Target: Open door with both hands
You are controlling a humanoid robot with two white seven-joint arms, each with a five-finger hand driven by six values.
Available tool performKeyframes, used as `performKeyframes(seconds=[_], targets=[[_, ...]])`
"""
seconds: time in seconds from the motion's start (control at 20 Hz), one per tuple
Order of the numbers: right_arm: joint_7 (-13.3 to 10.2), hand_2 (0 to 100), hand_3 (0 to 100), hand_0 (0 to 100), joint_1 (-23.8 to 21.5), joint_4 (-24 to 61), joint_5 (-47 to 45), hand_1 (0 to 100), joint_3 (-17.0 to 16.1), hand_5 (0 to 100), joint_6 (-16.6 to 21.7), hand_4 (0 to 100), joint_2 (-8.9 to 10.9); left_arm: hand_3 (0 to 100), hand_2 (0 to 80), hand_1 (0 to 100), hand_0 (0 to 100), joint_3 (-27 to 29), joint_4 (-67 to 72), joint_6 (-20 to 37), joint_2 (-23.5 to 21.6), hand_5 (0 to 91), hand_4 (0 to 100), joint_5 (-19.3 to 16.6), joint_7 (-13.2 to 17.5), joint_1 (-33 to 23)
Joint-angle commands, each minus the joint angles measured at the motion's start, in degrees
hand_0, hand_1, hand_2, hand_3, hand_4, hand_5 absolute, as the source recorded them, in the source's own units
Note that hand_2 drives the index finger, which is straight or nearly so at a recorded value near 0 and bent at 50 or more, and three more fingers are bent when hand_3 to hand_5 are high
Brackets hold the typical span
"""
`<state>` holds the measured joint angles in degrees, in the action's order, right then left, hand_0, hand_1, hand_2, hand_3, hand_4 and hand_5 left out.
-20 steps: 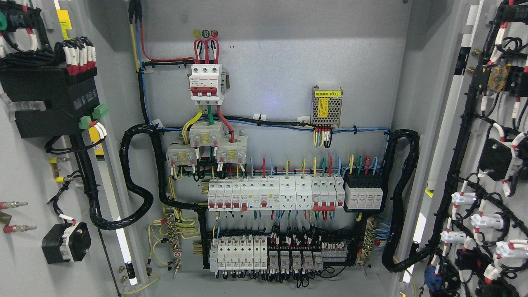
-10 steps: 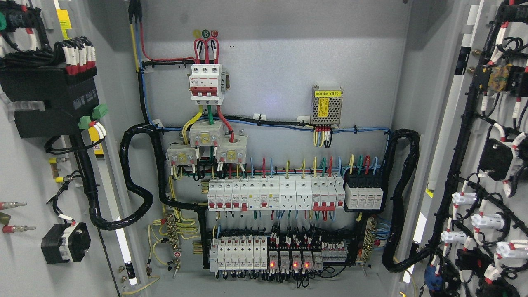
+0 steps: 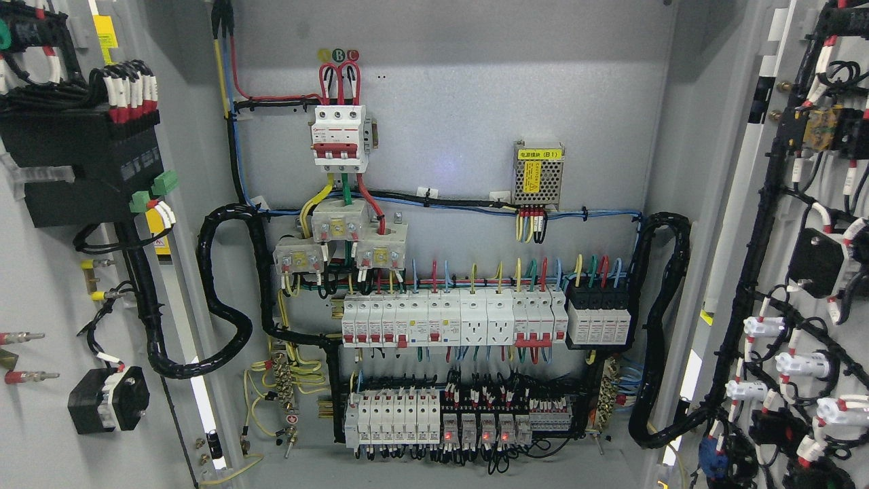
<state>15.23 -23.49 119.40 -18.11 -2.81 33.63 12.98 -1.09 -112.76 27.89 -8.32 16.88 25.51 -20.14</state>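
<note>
- Only real change: the small red lights on the relays [image 3: 475, 435] along the bottom row were dark a second ago, lit half a second ago, and they're lit now. Nothing else moved.
- Both doors look fully swung out already: left door [image 3: 41, 407] at the left edge, right door [image 3: 760, 88] at the right, inner faces showing. My guess is the opening job is basically done.
- Neither hand is in view, so I can't say if fingers are spread or curled, or place anything relative to them.
- Room: the cabinet [image 3: 461, 115] gapes wide between the doors, but black cable loops [image 3: 224, 319] hang near both door edges, so snag risk there.
</note>
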Motion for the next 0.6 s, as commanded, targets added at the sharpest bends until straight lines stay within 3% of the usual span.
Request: performKeyframes(seconds=[0.0,0.15,0.55], targets=[[0.0,4,0,0,1.6,0.4,-0.9,50,-1.1,0,-0.3,0,1.34,0,0.0,56,12,7.0,-4.4,1.2,1.1,0.0,0,0.4,1.5,-2.0],[0.0,4,0,0,1.9,0.4,-4.0,50,-1.1,0,-0.5,0,1.34,0,0.0,56,12,9.6,-4.5,2.5,2.3,0.0,0,1.4,4.2,-3.5],[0.1,4,0,0,1.7,0.3,-6.4,50,-3.3,0,-1.1,0,2.05,0,0.0,56,12,17.5,-4.3,0.4,2.7,0.0,0,6.1,4.3,-3.7]])
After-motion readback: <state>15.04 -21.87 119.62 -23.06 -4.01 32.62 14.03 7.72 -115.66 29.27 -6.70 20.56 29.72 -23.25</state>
